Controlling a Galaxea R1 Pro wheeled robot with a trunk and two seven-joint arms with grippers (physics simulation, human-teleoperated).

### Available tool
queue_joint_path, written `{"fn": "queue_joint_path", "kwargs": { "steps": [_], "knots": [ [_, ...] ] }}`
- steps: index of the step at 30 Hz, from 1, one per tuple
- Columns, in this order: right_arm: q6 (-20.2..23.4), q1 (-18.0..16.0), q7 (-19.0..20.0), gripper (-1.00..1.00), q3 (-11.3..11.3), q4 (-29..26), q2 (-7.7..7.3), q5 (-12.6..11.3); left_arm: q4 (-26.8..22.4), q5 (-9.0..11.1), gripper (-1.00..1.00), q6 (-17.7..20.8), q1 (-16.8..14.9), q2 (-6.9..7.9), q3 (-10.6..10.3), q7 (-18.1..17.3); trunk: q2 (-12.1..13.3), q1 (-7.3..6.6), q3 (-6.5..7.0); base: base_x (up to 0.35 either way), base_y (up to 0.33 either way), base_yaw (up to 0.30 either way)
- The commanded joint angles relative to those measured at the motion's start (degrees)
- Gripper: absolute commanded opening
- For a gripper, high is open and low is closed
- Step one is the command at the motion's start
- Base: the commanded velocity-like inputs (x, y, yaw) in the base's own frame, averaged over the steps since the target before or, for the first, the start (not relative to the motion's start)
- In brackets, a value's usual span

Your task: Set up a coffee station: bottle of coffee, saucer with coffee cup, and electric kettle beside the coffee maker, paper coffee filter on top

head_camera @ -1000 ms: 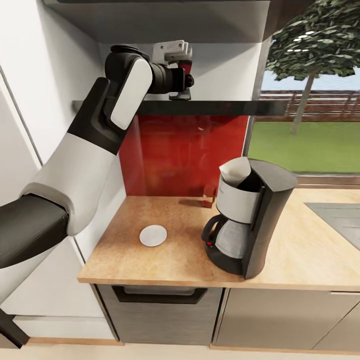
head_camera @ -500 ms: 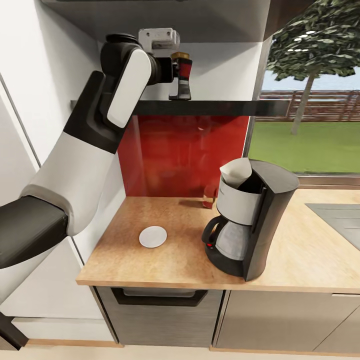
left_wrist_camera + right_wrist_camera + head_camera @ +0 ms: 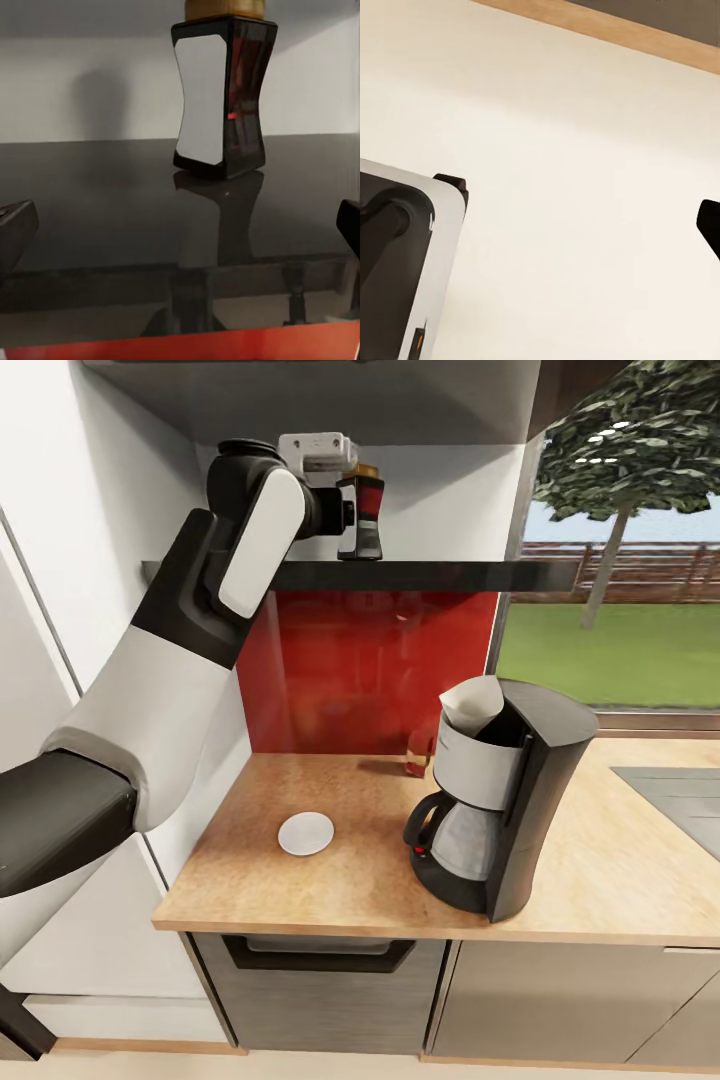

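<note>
The dark coffee bottle (image 3: pixel 369 494) with a gold cap and white label stands on the black kitchen shelf (image 3: pixel 440 574). In the left wrist view the coffee bottle (image 3: pixel 222 88) is upright beyond my fingertips (image 3: pixel 15 232), untouched. My left gripper (image 3: pixel 360 520) is open at the shelf's front edge, just short of the bottle. On the wooden countertop (image 3: pixel 330 880) stands the black coffee maker (image 3: pixel 500 800) with a white paper filter (image 3: pixel 470 705) in its top. A white saucer (image 3: pixel 306 832) lies to its left. My right gripper (image 3: pixel 540 225) hangs low over the floor, one fingertip (image 3: pixel 709 222) showing.
A small red object (image 3: pixel 414 758) sits behind the coffee maker against the red backsplash (image 3: pixel 370 670). A cabinet underside (image 3: pixel 330 400) hangs close above the shelf. A sink drainboard lies at the right. Part of the robot's base (image 3: pixel 397 255) shows over the cream floor.
My left gripper has drawn back from the bottle toward the left, uncovering it, then dropped slightly. The bottle stays on the shelf.
</note>
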Motion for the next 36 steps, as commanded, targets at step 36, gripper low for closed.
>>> {"fn": "queue_joint_path", "kwargs": {
  "steps": [36],
  "knots": [
    [-0.31, -0.09, 0.34, 1.0, -0.5, 0.2, -0.08, 0.11, -2.3, 0.57, 1.0, 0.06, -0.07, 0.0, 0.14, 0.55, 11.96, -6.58, 5.3, 0.0, 0.0, 0.0]
  ]
}}
